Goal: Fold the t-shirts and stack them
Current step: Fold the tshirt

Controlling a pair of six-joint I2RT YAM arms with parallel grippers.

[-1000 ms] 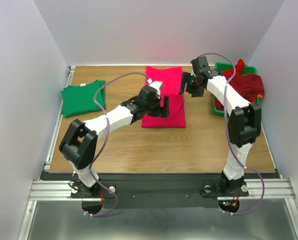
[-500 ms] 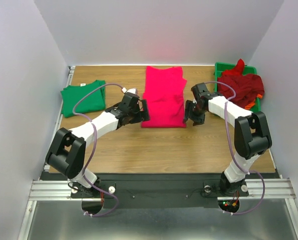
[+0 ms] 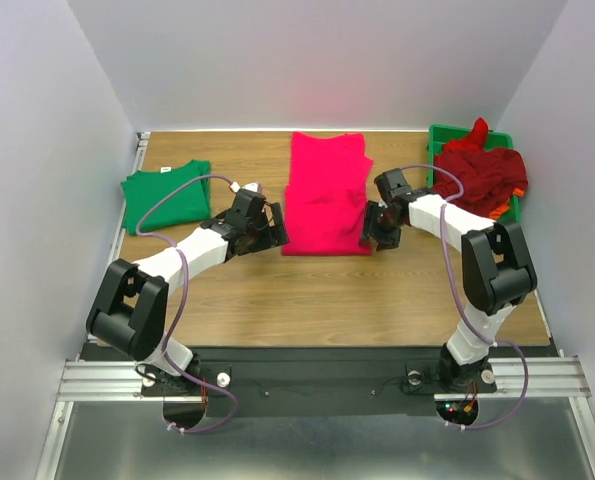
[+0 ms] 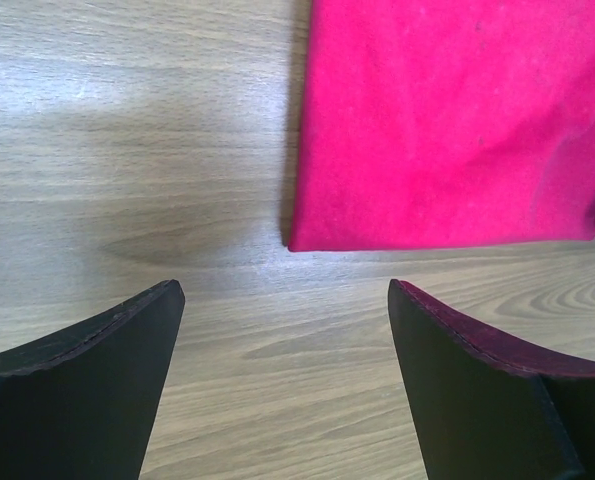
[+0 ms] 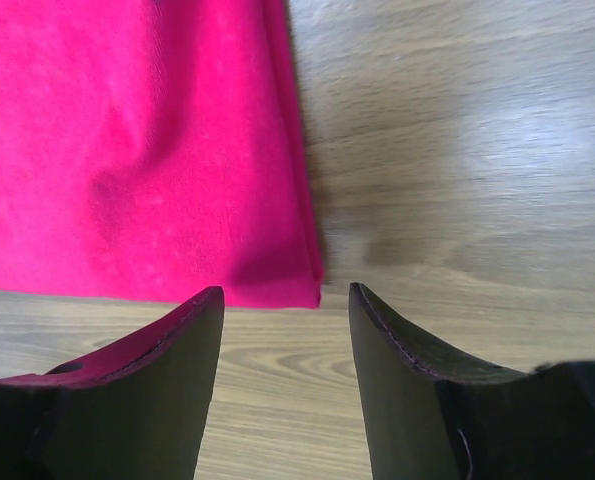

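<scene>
We find the pink-red t-shirt (image 3: 325, 195) lying flat at the centre of the counter (image 3: 307, 290). The left end effector (image 3: 273, 228) sits just off its lower-left corner, spread wide and empty. The right end effector (image 3: 373, 228) sits at the lower-right corner, jaws apart, pinching nothing. The green t-shirt (image 3: 165, 196) lies at centre left.

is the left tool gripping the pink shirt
No, the left tool stands open over the table, short of the pink shirt corner.
</scene>
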